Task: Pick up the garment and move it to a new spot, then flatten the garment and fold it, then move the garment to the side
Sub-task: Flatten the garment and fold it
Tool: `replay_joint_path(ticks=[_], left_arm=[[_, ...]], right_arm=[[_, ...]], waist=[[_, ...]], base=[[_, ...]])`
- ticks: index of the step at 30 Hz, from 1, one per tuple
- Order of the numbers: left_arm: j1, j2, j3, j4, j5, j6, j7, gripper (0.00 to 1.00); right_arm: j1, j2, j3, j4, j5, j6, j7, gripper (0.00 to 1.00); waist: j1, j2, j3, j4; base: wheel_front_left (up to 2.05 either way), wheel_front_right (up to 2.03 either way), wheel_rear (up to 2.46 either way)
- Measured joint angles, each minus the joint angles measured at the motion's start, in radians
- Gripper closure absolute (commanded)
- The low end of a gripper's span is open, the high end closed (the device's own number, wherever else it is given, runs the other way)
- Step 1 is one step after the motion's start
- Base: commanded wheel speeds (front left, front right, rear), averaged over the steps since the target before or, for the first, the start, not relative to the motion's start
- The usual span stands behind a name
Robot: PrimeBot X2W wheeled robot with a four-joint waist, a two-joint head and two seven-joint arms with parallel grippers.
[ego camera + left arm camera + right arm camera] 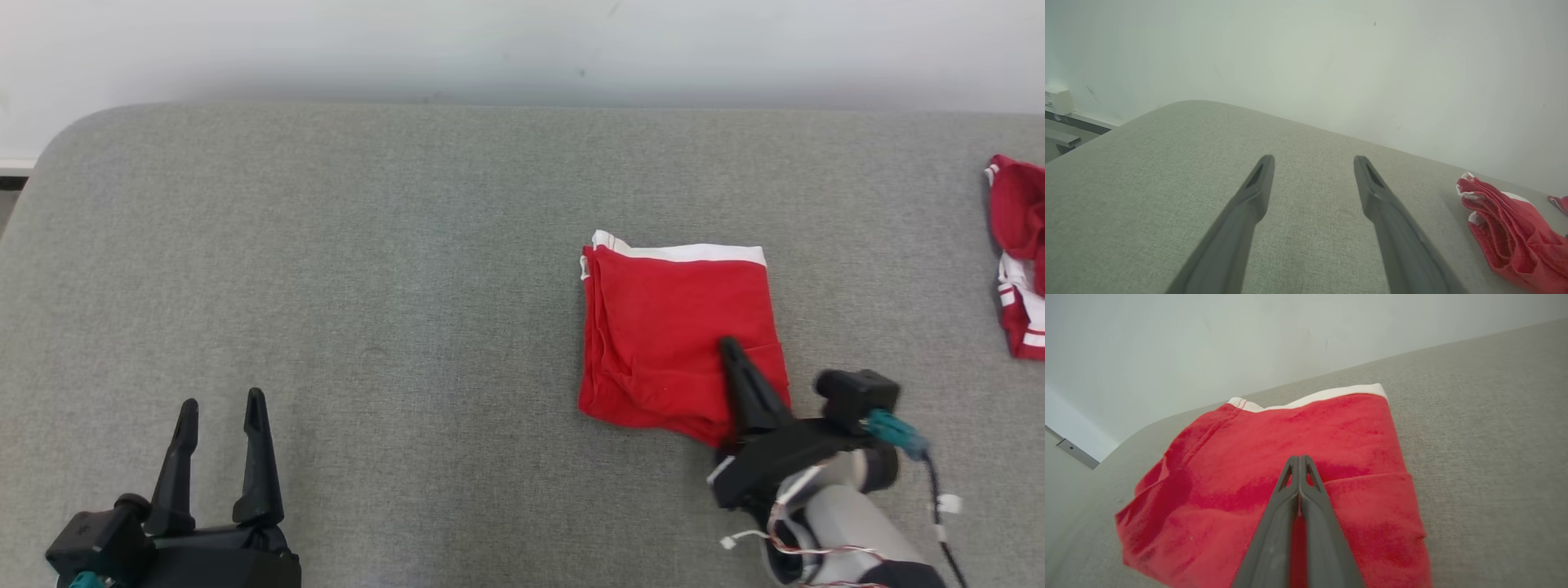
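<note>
Fingers of the left tool point(223, 398) are held apart over the grey desk point(408, 245) at lower left. Right of centre, the folded red garment point(669, 327) is laid flat. The right tool point(729, 347) is pressed together, its tips seen over the garment's near right part. Another red garment point(1016, 245) is seen far right.

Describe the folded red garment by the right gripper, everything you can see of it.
The folded red garment is soft, knit-looking cloth with a white band along its far edge. It lies flat as a rough rectangle of several layers, edges stacked on its left side, on the grey fabric surface. The right gripper, shut, lies over its near right part; contact looks likely.
</note>
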State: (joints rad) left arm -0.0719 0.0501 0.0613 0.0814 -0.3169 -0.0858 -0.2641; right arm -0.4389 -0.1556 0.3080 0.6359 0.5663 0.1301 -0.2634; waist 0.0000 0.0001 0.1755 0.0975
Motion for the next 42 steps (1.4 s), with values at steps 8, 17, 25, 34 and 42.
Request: replay_joint_path(ticks=[8,17,25,34,42], left_arm=[[-0.012,0.000,-0.006,0.026,0.000,-0.012,0.000,0.00],[-0.019,0.000,-0.005,0.042,0.002,-0.016,0.000,0.00],[0.006,0.000,0.029,0.048,0.035,-0.027,0.000,0.00],[0.077,0.000,0.064,0.035,0.068,-0.030,0.000,0.00],[0.128,0.000,0.081,0.031,0.081,-0.035,0.000,0.00]], right_arm=[[-0.046,0.095,0.114,0.083,-0.070,0.000,0.000,1.00],[-0.051,0.107,0.209,0.010,-0.050,0.000,0.000,1.00],[0.027,0.056,0.047,-0.158,-0.139,0.000,0.000,1.00],[0.239,-0.029,-0.139,-0.345,-0.209,0.000,-0.001,0.00],[0.368,-0.005,-0.215,-0.447,-0.203,0.000,-0.001,0.00]], waist=[[0.0000,0.0000,0.008,0.027],[0.0000,0.0000,-0.009,0.029],[0.0000,0.0000,-0.045,-0.028],[-0.0001,-0.0001,-0.110,-0.113],[-0.0002,-0.0001,-0.158,-0.156]], base=[[0.00,0.00,0.00],[0.00,0.00,0.00],[0.00,0.00,0.00],[0.00,0.00,0.00],[0.00,0.00,0.00]])
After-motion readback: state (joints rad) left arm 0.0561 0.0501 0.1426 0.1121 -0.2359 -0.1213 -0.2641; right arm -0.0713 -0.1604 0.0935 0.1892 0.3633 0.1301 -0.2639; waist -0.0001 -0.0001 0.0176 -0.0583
